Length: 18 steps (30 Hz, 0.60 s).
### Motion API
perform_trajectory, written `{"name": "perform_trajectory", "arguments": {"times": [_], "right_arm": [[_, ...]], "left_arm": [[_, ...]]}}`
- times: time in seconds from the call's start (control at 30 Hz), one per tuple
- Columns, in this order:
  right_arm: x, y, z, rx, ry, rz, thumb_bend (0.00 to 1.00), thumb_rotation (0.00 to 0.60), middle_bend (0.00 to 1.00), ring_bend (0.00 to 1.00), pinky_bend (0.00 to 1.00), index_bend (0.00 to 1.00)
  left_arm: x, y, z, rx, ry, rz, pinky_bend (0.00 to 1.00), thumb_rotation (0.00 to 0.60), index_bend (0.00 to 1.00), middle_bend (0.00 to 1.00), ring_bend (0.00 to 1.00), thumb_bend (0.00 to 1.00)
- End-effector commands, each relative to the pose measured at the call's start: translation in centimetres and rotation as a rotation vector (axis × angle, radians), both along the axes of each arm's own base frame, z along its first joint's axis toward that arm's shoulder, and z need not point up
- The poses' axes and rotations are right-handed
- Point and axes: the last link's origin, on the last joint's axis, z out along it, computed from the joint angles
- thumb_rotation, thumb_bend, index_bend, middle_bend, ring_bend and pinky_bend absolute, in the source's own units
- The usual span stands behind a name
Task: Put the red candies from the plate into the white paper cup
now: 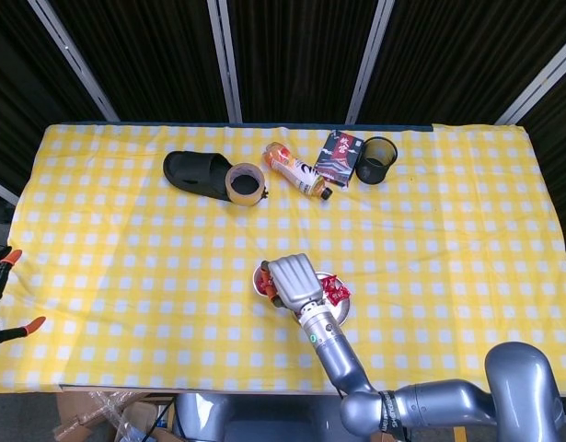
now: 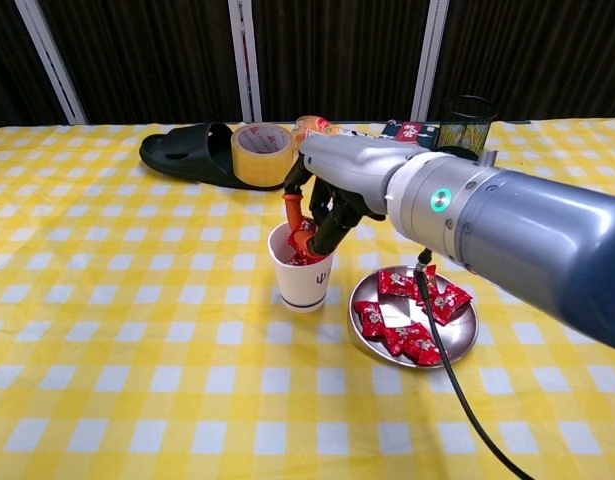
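Observation:
The white paper cup (image 2: pixel 303 280) stands at mid table with red candies showing in its mouth. To its right, the round metal plate (image 2: pixel 465 336) carries several red candies (image 2: pixel 407 336). My right hand (image 2: pixel 322 205) hovers right over the cup's mouth, its fingertips (image 2: pixel 304 239) curled downward and pinching a red candy just inside the rim. In the head view the same hand (image 1: pixel 292 281) hides most of the cup (image 1: pixel 259 280), and the plate (image 1: pixel 343 309) peeks out on its right. My left hand shows only at the left edge of the head view.
Along the back of the table lie a black slipper (image 2: pixel 182 152), a tape roll (image 2: pixel 261 155), a toppled orange bottle (image 1: pixel 296 170), a dark packet (image 1: pixel 340 157) and a black mesh pen holder (image 2: pixel 465 120). A black cable (image 2: pixel 442 340) hangs from the right arm across the plate.

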Motion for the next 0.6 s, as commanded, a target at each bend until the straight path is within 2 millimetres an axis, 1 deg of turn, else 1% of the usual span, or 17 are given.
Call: {"name": "perform_trajectory", "arguments": {"times": [0.03,0.07,0.2,0.3,0.43,0.6], "right_arm": [[0.0,0.0,-0.4,0.003,0.000,0.005,0.51,0.600,0.79,0.94,0.84,0.56],[0.0,0.0,-0.5,0.004,0.001,0.006,0.50,0.600,0.79,0.94,0.84,0.55],[0.1,0.1,-0.8,0.002,-0.006,0.012,0.44,0.600,0.79,0.94,0.84,0.45],[0.0,0.1,-0.9,-0.004,-0.003,0.014,0.42,0.600,0.79,0.94,0.84,0.42],[-0.3,0.1,-0.5,-0.017,-0.006,0.012,0.42,0.600,0.79,0.94,0.84,0.42],[-1.2,0.5,0.6,-0.042,-0.001,0.014,0.42,0.600,0.79,0.94,0.84,0.41]], "left_arm": [[0.0,0.0,0.1,0.003,-0.002,0.002,0.00,0.600,0.00,0.00,0.00,0.05],[-0.1,0.0,0.1,0.004,-0.004,0.003,0.00,0.600,0.00,0.00,0.00,0.05],[-0.1,0.0,0.1,0.005,-0.007,0.005,0.00,0.600,0.00,0.00,0.00,0.05],[-0.1,0.0,0.1,0.005,-0.006,0.005,0.00,0.600,0.00,0.00,0.00,0.05],[-0.1,0.0,0.1,0.005,-0.007,0.007,0.00,0.600,0.00,0.00,0.00,0.05],[-0.1,0.0,0.1,0.006,-0.008,0.009,0.00,0.600,0.00,0.00,0.00,0.05]]}}
